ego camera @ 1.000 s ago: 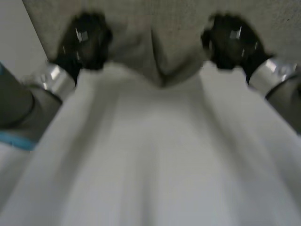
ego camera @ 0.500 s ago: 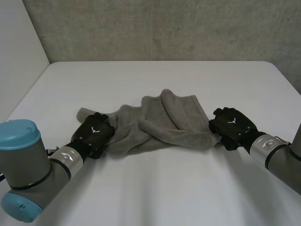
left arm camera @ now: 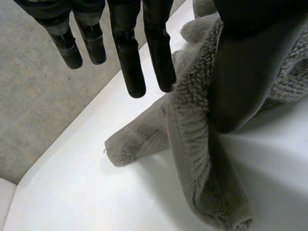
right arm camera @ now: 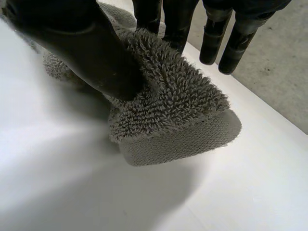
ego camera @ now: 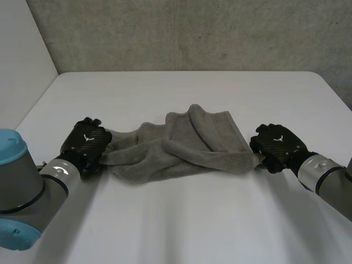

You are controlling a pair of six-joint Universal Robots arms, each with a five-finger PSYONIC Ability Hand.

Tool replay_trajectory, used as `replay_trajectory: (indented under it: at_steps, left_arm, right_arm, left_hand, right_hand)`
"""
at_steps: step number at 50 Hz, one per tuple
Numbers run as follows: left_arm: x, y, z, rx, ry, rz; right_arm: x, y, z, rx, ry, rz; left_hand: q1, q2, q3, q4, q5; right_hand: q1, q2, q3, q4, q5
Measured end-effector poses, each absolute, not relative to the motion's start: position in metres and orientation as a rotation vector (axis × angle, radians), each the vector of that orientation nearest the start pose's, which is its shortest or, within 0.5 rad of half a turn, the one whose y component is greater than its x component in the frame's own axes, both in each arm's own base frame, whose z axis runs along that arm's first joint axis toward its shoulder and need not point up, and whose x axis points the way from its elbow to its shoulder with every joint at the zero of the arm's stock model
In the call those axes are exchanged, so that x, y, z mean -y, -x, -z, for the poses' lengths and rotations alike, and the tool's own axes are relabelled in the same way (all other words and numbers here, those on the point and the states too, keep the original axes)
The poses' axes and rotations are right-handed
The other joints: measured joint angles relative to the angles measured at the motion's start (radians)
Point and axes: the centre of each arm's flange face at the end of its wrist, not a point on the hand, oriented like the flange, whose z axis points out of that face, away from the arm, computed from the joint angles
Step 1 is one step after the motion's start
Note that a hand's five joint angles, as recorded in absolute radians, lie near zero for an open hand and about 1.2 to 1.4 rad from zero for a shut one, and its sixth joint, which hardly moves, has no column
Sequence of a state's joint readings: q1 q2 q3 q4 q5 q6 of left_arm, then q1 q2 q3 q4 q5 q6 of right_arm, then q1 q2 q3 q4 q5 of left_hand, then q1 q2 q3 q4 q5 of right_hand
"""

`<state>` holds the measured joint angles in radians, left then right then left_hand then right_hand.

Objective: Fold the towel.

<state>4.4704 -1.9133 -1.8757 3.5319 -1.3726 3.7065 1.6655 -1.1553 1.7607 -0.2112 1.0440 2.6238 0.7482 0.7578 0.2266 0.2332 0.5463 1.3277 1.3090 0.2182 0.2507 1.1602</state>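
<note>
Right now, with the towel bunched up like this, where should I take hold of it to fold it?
Probably by its two ends, coming in from the outer sides. The towel lies as a rumpled band across the table, its middle heaped in folds and its ends tapering outward. The left hand and right hand pinch it there.

No readable text, numbers. Small white emblem on back of left hand (ego camera: 87, 142) and right hand (ego camera: 276, 144), illegible.
</note>
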Motion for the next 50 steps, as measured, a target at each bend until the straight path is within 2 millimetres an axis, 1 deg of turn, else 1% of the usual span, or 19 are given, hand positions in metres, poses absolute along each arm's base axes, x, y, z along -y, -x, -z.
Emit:
replay_trajectory:
  at_steps: [4, 6, 9, 10, 13, 16, 21, 23, 26, 29, 32, 34, 36, 39, 43, 46, 47, 48, 50]
  left_arm:
    - [0.276, 0.218, -0.146, -2.182, -1.120, 1.890]
    - [0.277, 0.217, -0.146, -2.185, -1.115, 1.887]
    - [0.279, 0.214, -0.146, -2.190, -1.107, 1.881]
    - [0.280, 0.213, -0.146, -2.191, -1.102, 1.879]
    - [0.281, 0.211, -0.148, -2.192, -1.094, 1.877]
    - [0.280, 0.209, -0.155, -2.186, -1.086, 1.884]
    - [0.271, 0.209, -0.182, -2.155, -1.095, 1.945]
    - [0.263, 0.209, -0.201, -2.143, -1.102, 2.000]
    - [0.255, 0.208, -0.223, -2.142, -1.098, 2.073]
    - [0.254, 0.205, -0.239, -2.152, -1.084, 2.123]
    - [0.258, 0.202, -0.247, -2.167, -1.073, 2.148]
    - [0.264, 0.202, -0.247, -2.184, -1.073, 2.145]
    - [0.276, 0.202, -0.241, -2.220, -1.077, 2.120]
    - [0.296, 0.204, -0.227, -2.278, -1.088, 2.066]
    - [0.328, 0.210, -0.208, -2.334, -1.109, 2.000]
    - [0.353, 0.219, -0.203, -2.317, -1.119, 2.004]
    - [0.364, 0.224, -0.205, -2.290, -1.118, 2.025]
    - [0.370, 0.226, -0.207, -2.270, -1.116, 2.040]
    - [0.391, 0.236, -0.218, -2.181, -1.099, 2.112]
  right_arm:
    - [0.299, -0.204, -0.146, -2.144, 1.073, 1.682]
    - [0.300, -0.203, -0.147, -2.146, 1.062, 1.682]
    - [0.302, -0.202, -0.149, -2.150, 1.051, 1.688]
    - [0.303, -0.202, -0.150, -2.150, 1.048, 1.692]
    - [0.304, -0.200, -0.155, -2.152, 1.044, 1.702]
    - [0.303, -0.198, -0.167, -2.157, 1.040, 1.709]
    - [0.291, -0.196, -0.198, -2.156, 1.046, 1.682]
    - [0.283, -0.195, -0.216, -2.153, 1.051, 1.650]
    - [0.275, -0.193, -0.237, -2.150, 1.063, 1.606]
    - [0.270, -0.191, -0.252, -2.148, 1.093, 1.570]
    - [0.273, -0.190, -0.256, -2.153, 1.153, 1.541]
    - [0.278, -0.190, -0.254, -2.161, 1.201, 1.520]
    - [0.287, -0.190, -0.247, -2.178, 1.259, 1.487]
    - [0.304, -0.192, -0.233, -2.207, 1.345, 1.435]
    - [0.327, -0.204, -0.218, -2.219, 1.458, 1.417]
    - [0.348, -0.218, -0.218, -2.187, 1.519, 1.507]
    - [0.355, -0.223, -0.221, -2.165, 1.533, 1.560]
    - [0.360, -0.227, -0.224, -2.149, 1.537, 1.598]
    - [0.381, -0.241, -0.246, -2.036, 1.525, 1.839]
  left_hand:
    - [0.012, 0.009, 0.000, 0.000, 0.030]
    - [0.118, 0.110, 0.000, 0.000, 0.136]
    - [0.472, 0.474, 0.000, 0.000, 0.497]
    - [0.553, 0.567, 0.000, 0.000, 0.580]
    - [0.555, 0.587, 0.000, 0.000, 0.597]
    - [0.555, 0.587, 0.000, 0.000, 0.597]
    - [0.555, 0.587, 0.000, 0.000, 0.597]
    - [0.555, 0.587, 0.000, 0.000, 0.597]
    - [0.555, 0.588, 0.000, 0.000, 0.597]
    - [0.555, 0.591, 0.000, 0.000, 0.602]
    - [0.555, 0.591, 0.000, 0.000, 0.605]
    - [0.555, 0.591, 0.000, 0.000, 0.605]
    - [0.555, 0.591, 0.000, 0.000, 0.605]
    - [0.555, 0.591, 0.000, 0.000, 0.604]
    - [0.556, 0.591, 0.000, 0.000, 0.604]
    - [0.556, 0.591, 0.000, 0.000, 0.604]
    - [0.556, 0.591, 0.000, 0.000, 0.604]
    - [0.556, 0.591, 0.000, 0.000, 0.604]
    - [0.556, 0.591, 0.000, 0.000, 0.604]
  right_hand:
    - [0.001, 0.000, 0.000, 0.000, 0.000]
    - [0.001, 0.000, 0.000, 0.000, 0.000]
    - [0.001, 0.000, 0.000, 0.000, 0.000]
    - [0.001, 0.000, 0.000, 0.000, 0.000]
    - [0.001, 0.000, 0.000, 0.000, 0.000]
    - [0.001, 0.000, 0.000, 0.000, 0.000]
    - [0.001, 0.000, 0.000, 0.000, 0.000]
    - [0.001, 0.004, 0.000, 0.000, 0.000]
    - [0.001, 0.004, 0.000, 0.000, 0.000]
    - [0.001, 0.004, 0.000, 0.000, 0.000]
    - [0.002, 0.004, 0.000, 0.000, 0.000]
    - [0.002, 0.004, 0.000, 0.000, 0.000]
    - [0.002, 0.004, 0.000, 0.000, 0.000]
    - [0.002, 0.004, 0.000, 0.000, 0.000]
    - [0.003, 0.004, 0.000, 0.000, 0.000]
    - [0.003, 0.004, 0.000, 0.000, 0.000]
    - [0.003, 0.004, 0.000, 0.000, 0.000]
    - [0.003, 0.004, 0.000, 0.000, 0.000]
    - [0.004, 0.004, 0.000, 0.000, 0.000]
